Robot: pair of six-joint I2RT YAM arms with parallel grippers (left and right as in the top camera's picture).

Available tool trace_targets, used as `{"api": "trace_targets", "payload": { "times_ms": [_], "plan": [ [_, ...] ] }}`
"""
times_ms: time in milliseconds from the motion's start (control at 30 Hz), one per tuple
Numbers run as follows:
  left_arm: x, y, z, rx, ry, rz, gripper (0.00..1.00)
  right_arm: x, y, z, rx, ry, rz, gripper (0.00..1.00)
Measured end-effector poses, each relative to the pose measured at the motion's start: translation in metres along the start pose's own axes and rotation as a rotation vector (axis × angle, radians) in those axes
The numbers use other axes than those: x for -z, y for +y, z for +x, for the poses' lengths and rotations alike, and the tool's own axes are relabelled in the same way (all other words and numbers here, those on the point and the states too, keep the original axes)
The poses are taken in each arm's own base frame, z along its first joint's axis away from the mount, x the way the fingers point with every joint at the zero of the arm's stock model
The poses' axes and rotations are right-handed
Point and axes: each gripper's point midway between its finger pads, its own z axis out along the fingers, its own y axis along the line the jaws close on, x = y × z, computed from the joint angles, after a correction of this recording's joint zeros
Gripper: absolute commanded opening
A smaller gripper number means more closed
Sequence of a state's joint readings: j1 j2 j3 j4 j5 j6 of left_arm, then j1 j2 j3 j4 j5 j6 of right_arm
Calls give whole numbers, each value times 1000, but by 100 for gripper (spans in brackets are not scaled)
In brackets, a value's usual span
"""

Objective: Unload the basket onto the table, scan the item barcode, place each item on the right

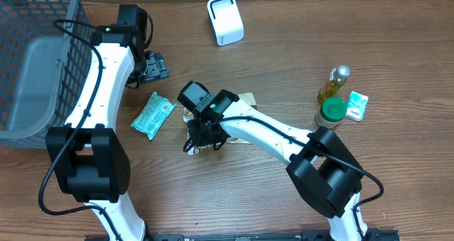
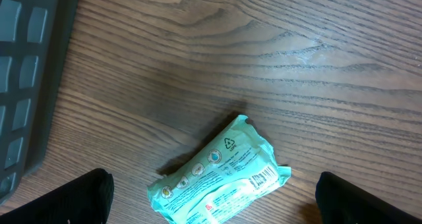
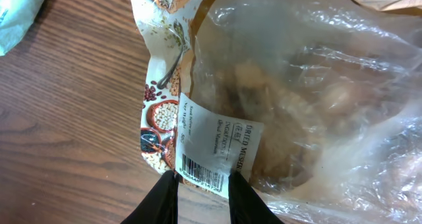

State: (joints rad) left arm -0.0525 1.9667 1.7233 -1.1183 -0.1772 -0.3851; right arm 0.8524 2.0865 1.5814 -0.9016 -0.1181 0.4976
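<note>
Black fingers [image 3: 161, 201] of the right gripper [image 3: 201, 188] are nearly closed, poised at the edge of a crinkly clear bag [image 3: 310, 99] at mid-table, its white barcode label [image 3: 214, 148] facing up. The left gripper [image 1: 151, 66] gapes wide and empty above the grainy brown wooden table [image 2: 264, 53], over a soft green packet [image 2: 221, 174].

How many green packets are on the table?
2. The bigger green packet lies left of the middle. The smaller green packet sits at the right, beside the green-lidded jar. Others may be hidden.

L gripper [image 2: 211, 184] open — R gripper [image 3: 202, 179] part open.
</note>
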Motion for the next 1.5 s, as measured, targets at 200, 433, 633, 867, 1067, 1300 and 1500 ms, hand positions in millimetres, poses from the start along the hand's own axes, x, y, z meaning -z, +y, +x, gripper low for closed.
{"api": "trace_targets", "payload": {
  "times_ms": [200, 433, 633, 867, 1067, 1300, 1500],
  "plan": [
    [0, 0, 0, 0, 0, 0, 100, 0, -2, -4, 1, -19, 15, 23],
    [0, 0, 0, 0, 0, 0, 100, 0, -9, -9, 1, -47, 55, 24],
    [0, 0, 0, 0, 0, 0, 100, 1, -13, -12, 1, -63, 79, 24],
    [0, 0, 0, 0, 0, 0, 100, 1, -17, -14, 1, -78, 101, 24],
    [0, 0, 0, 0, 0, 0, 100, 2, -20, -16, 0, -88, 118, 24],
    [0, 0, 0, 0, 0, 0, 100, 2, -21, -16, 1, -91, 122, 24],
    [0, 0, 0, 0, 0, 0, 100, 2, -21, -16, 1, -91, 123, 24]
  ]
}}
